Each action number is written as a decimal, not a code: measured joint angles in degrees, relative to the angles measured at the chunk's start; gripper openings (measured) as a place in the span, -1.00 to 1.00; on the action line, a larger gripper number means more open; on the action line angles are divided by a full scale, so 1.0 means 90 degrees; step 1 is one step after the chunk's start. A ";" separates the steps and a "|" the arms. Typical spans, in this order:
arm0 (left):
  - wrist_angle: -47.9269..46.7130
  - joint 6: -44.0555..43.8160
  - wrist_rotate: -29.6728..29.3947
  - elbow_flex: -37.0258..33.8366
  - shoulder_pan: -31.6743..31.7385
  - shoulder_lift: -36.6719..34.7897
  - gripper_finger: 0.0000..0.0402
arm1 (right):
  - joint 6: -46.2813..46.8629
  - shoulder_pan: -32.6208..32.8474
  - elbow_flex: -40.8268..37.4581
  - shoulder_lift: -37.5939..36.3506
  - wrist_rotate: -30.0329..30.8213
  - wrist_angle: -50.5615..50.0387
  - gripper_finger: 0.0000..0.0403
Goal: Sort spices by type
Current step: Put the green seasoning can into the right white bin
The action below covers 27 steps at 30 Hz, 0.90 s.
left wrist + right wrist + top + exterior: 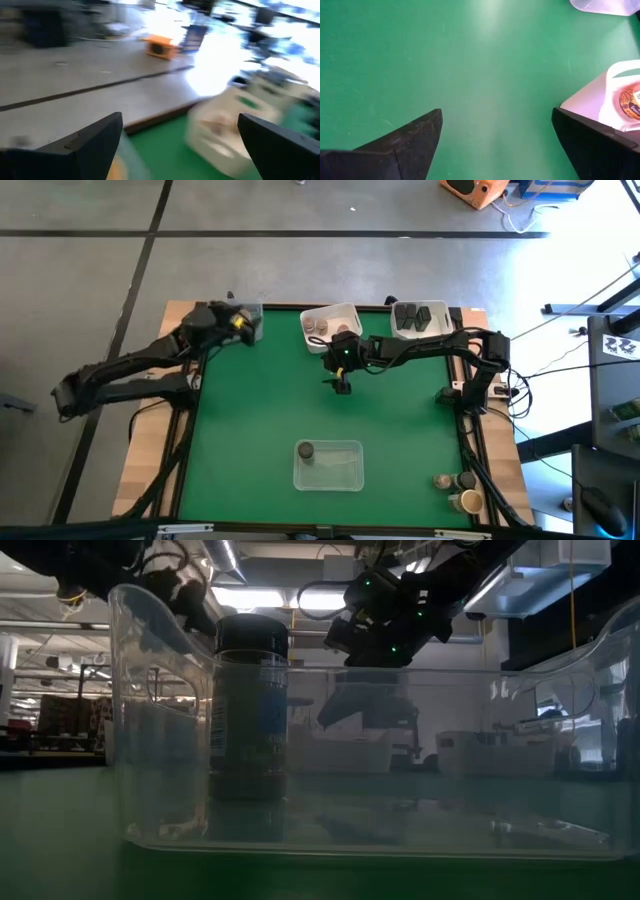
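Note:
The spices are small round jars and dark rectangular containers. One dark-topped jar (306, 450) (250, 720) stands upright in a clear tray (345, 480) near the front edge. Pale-topped jars (320, 330) sit in a white tray (348, 310) at the far edge, and dark rectangular containers fill a tray to its right. A tan-topped jar (630, 102) shows in the white tray (590, 102). My right gripper (342, 385) (496, 115) hangs open over bare green mat just in front of the white tray. My left gripper (240, 322) (180, 120) is open at the far left corner, holding nothing.
Another clear tray (255, 328) (605, 6) sits at the far left corner under my left gripper. Three loose containers (455, 485) stand at the near right corner of the green mat. The green mat (260, 420) between the trays is open room.

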 joint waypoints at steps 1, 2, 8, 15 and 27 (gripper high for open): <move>0.0019 -0.0039 0.0137 0.0000 -0.0162 0.0000 0.89 | 0.0002 0.0000 0.0000 0.0000 -0.0001 -0.0003 0.86; 0.0025 -0.0067 0.0212 0.0000 -0.0338 0.0000 0.89 | 0.0006 0.0000 0.0000 0.0000 -0.0009 -0.0003 0.86; 0.0086 -0.0110 0.0287 0.0000 -0.1510 0.0004 0.89 | 0.0129 0.0000 -0.0007 -0.0079 -0.0142 -0.0164 0.86; 0.0203 -0.0409 -0.0019 0.0002 -0.2788 0.0431 0.89 | 0.0148 0.0000 0.0000 -0.0781 -0.0235 -0.0732 0.86; 0.1421 -0.0860 -0.0454 -0.0002 -0.4040 0.2040 0.89 | 0.0591 0.0000 -0.0005 -0.1309 -0.0571 -0.2252 0.86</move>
